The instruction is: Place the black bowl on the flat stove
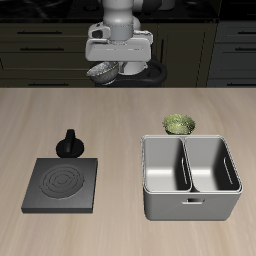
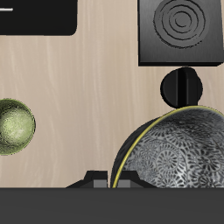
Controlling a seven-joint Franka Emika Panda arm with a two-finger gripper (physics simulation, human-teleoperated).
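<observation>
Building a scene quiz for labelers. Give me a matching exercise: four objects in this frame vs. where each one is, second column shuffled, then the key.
Things:
1. black bowl
2. green-patterned bowl
3. stove knob
4. flat stove

Places:
A. on the table just behind the stove
B. near the table's front edge, beside the grey two-compartment bin
C. held in the hand, high above the table's back
D. on the table right behind the bin

Pairs: 1-C, 2-D, 3-A, 4-B
</observation>
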